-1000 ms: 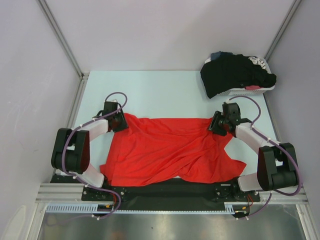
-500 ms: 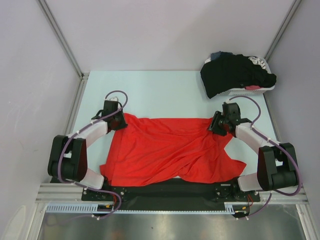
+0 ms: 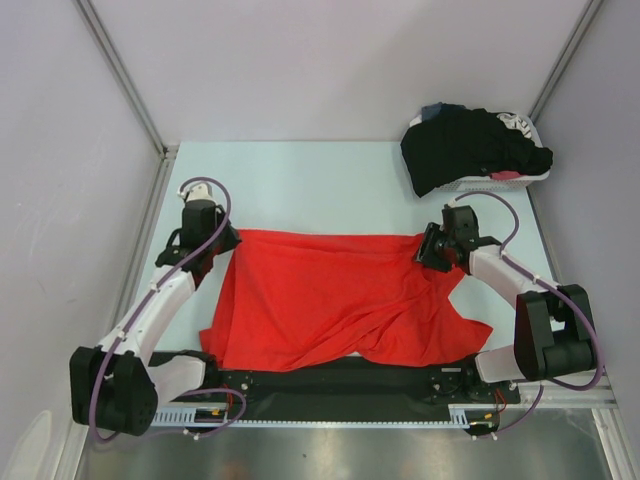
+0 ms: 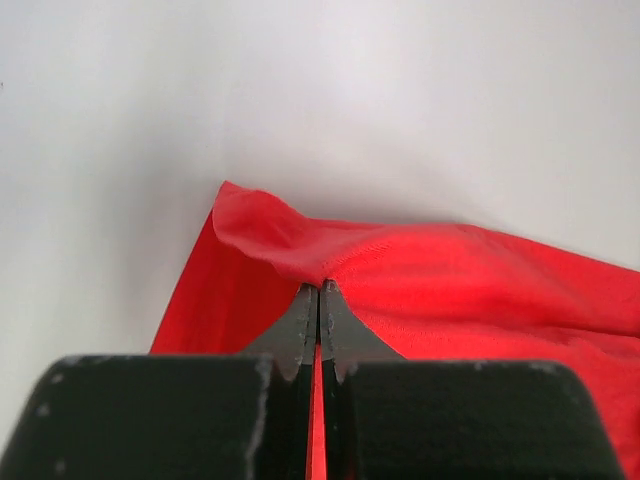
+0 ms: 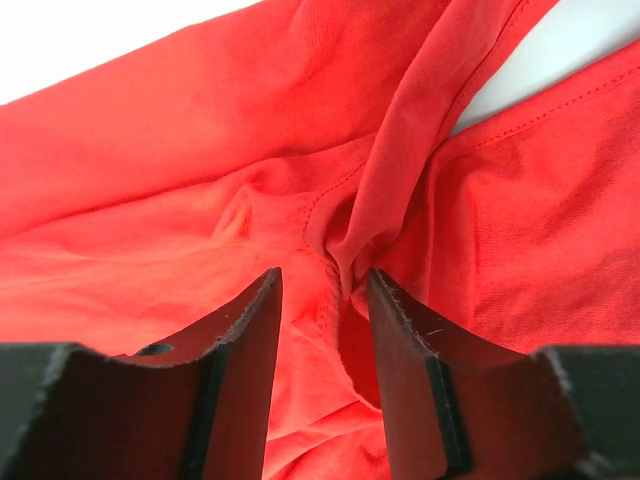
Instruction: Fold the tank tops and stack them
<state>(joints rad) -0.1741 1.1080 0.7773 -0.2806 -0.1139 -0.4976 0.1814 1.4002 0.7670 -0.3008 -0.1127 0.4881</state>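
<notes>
Found the left gripper [image 4: 320, 288] pressed tight together, pinching a thin raised ridge of the red tank top [image 3: 330, 295] at the garment's far left corner, toward the table's [image 3: 320, 180] left side. Confirmed from overhead: far hem drawn nearly straight between the two grippers.

Found the right gripper [image 5: 322, 275] part-open around a thick bunched fold along a seam at the garment's far right corner, toward the table's right side. Judged a hover rather than a grip, on account of the jaws still standing open around the cloth.

Noted the red tank top spread across the table's near half. Near portion rumpled, with a long diagonal crease and a loose flap at the near right; near hem reaching the table's near edge by the arm bases. Noted the black tank top [image 3: 465, 145] heaped over a white basket [image 3: 530, 177] at the table's far right corner, not in either gripper.

Judged step in hand: flattening the red tank top ahead of its first fold. No fold made, nothing stacked.

Judged next move to call for closing the right gripper, then an even pull on both corners, apart and toward the table's far side, enough to take out the diagonal crease. Advised keeping both pinches level; some risk of thin cloth slipping from the left pinch under tension.
</notes>
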